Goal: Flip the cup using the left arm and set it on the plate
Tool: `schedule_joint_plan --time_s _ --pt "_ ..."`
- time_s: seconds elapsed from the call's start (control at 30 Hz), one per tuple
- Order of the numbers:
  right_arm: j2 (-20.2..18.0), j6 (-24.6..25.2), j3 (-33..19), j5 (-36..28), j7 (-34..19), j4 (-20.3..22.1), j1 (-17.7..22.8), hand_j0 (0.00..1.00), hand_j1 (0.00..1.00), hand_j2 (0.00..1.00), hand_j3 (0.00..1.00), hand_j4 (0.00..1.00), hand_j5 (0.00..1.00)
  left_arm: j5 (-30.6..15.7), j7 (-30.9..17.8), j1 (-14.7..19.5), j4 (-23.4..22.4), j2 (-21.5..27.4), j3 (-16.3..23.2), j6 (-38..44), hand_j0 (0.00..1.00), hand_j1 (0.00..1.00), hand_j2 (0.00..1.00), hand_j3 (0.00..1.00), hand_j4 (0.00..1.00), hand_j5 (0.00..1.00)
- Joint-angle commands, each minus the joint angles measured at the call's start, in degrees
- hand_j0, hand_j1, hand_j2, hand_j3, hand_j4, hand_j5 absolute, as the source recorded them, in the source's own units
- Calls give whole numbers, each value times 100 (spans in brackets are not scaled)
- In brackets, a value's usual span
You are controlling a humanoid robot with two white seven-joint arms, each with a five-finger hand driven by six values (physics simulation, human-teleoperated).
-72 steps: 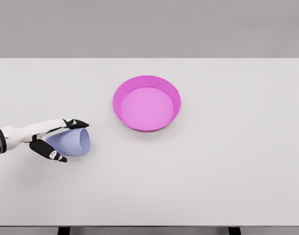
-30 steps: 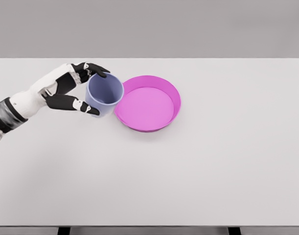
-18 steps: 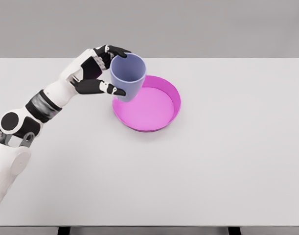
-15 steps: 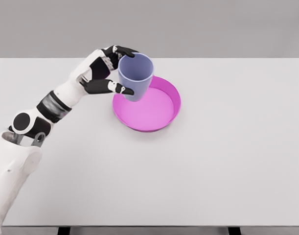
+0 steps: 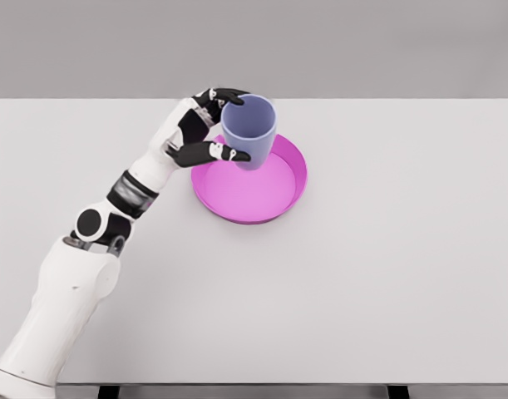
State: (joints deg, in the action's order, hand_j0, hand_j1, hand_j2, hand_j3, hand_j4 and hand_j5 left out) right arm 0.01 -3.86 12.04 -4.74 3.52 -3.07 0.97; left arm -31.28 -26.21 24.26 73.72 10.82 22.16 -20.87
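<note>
I've got the pale blue cup [image 5: 249, 131] upright, mouth up, pinched in my left hand [image 5: 197, 133], over the back-middle part of the plate [image 5: 283, 196]. That plate is bright pink, round, raised rim, flat on the table.

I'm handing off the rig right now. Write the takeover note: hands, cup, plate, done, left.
Left hand: shut on the lavender plastic cup, gripping its side.
Right hand: not in view.
Cup: upright, mouth up, over the back-middle part of the round pink plate; whether it touches the plate cannot be told.
Plate: on the white table, nothing else in it.
Done: cup flipped upright and brought to the plate.
Left: set it down, release, withdraw.
</note>
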Motion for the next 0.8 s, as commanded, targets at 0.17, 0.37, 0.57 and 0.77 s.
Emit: schedule_joint_plan --time_s 0.17,0.37,0.57,0.77 --pt "-1 0 0 -1 -1 -1 0 100 100 100 100 100 100 8 2 -9 -209 -27 78 -49 52 52 52 52 52 52" --pt "-1 0 0 -1 -1 -1 9 100 100 100 100 100 100 8 2 105 -560 -150 113 -49 52 52 52 52 52 52" --pt "-1 0 0 -1 -1 -1 9 100 100 100 100 100 100 -1 2 229 -982 -142 113 -49 52 52 52 52 52 52" --pt "-1 0 0 -1 -1 -1 9 100 100 100 100 100 100 8 2 290 -1325 -185 245 -49 52 52 52 52 52 52"
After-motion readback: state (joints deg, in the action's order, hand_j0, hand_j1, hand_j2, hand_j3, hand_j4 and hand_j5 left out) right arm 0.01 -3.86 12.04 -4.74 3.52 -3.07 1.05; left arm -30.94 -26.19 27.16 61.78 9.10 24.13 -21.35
